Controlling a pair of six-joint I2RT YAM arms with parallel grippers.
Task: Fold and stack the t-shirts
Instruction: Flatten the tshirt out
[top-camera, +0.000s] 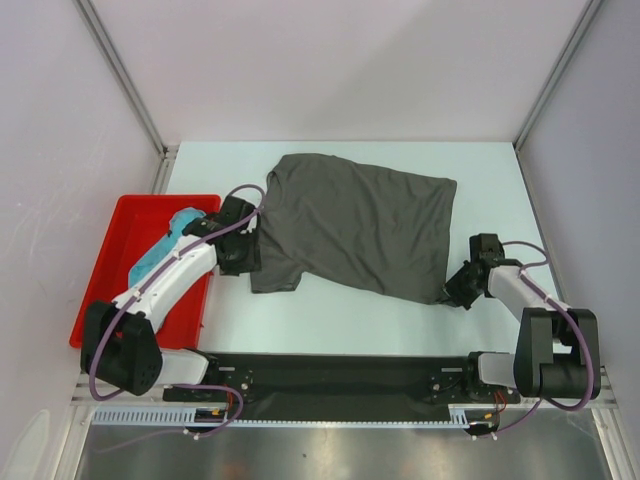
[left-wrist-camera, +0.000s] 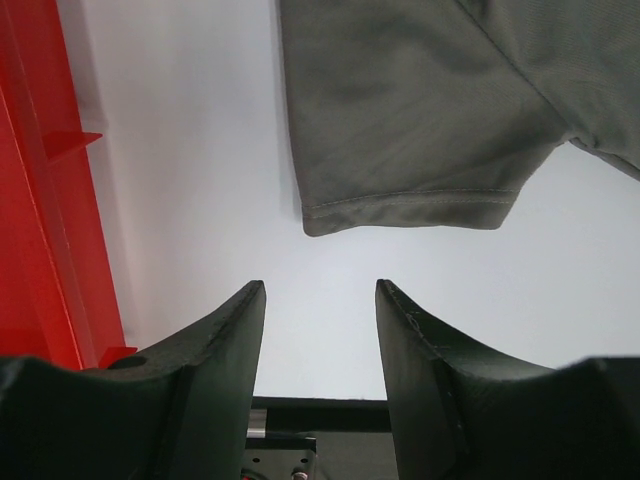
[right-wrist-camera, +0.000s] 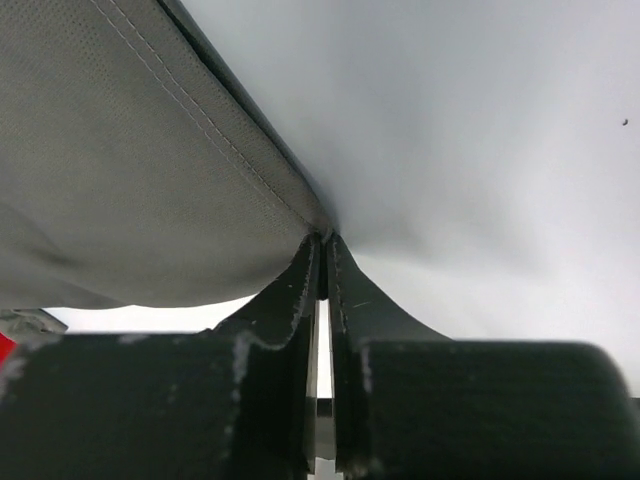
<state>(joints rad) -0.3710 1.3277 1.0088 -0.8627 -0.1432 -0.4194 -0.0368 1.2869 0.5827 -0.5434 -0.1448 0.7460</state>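
Note:
The dark grey t-shirt (top-camera: 360, 225) lies spread on the white table, its sleeve (left-wrist-camera: 410, 130) in the left wrist view. The teal t-shirt (top-camera: 165, 250) lies crumpled in the red tray (top-camera: 110, 270), partly hidden by my left arm. My left gripper (top-camera: 245, 255) (left-wrist-camera: 320, 300) is open and empty, just off the grey shirt's left sleeve. My right gripper (top-camera: 458, 290) (right-wrist-camera: 325, 240) is shut on the grey shirt's bottom right corner (right-wrist-camera: 150, 180) and holds its hem pinched between the fingertips.
The red tray's wall (left-wrist-camera: 40, 200) stands close on the left of my left gripper. White enclosure walls and metal posts ring the table. The black base rail (top-camera: 340, 385) runs along the near edge.

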